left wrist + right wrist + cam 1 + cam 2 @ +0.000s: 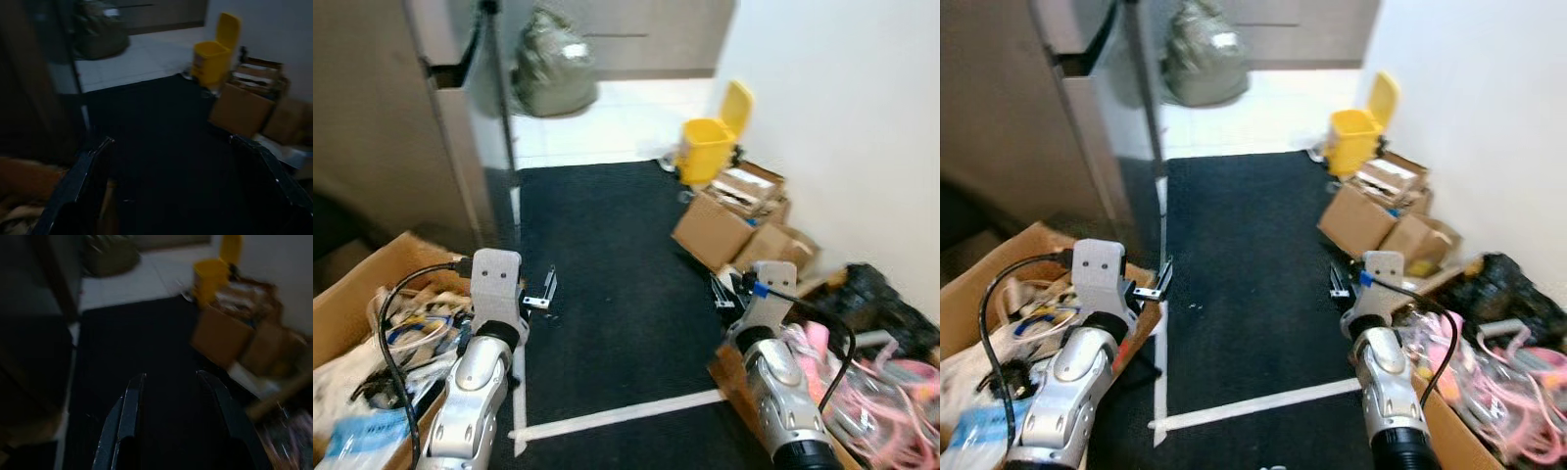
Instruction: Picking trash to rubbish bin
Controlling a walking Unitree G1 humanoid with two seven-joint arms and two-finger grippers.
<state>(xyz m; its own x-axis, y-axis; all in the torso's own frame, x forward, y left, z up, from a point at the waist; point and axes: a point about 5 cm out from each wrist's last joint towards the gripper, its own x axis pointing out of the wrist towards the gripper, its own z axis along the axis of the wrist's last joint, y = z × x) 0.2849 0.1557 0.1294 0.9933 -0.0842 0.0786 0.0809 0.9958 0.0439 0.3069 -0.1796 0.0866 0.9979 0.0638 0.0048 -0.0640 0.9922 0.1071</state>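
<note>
Both claws, left claw (171, 191) spread wide and right claw (171, 426) narrower but empty, are held low over a black mat (607, 284). A yellow rubbish bin (710, 147), lid raised, is seen at one o'clock beside cardboard boxes (734, 225).

Ahead of you a mat (607, 264) runs forward to the tiled floor (617, 122), with a tape line (617, 413) crossing it near your feet. At the mat's far right corner stands the rubbish bin (710, 147), lid up against the wall (842, 108). Just nearer than the bin, cardboard boxes (734, 220) sit along that wall. On the far tiles rests a filled bag (553, 64). To your left, an open box of cables (372, 323); to your right, a box of tangled cords (881, 382).
</note>
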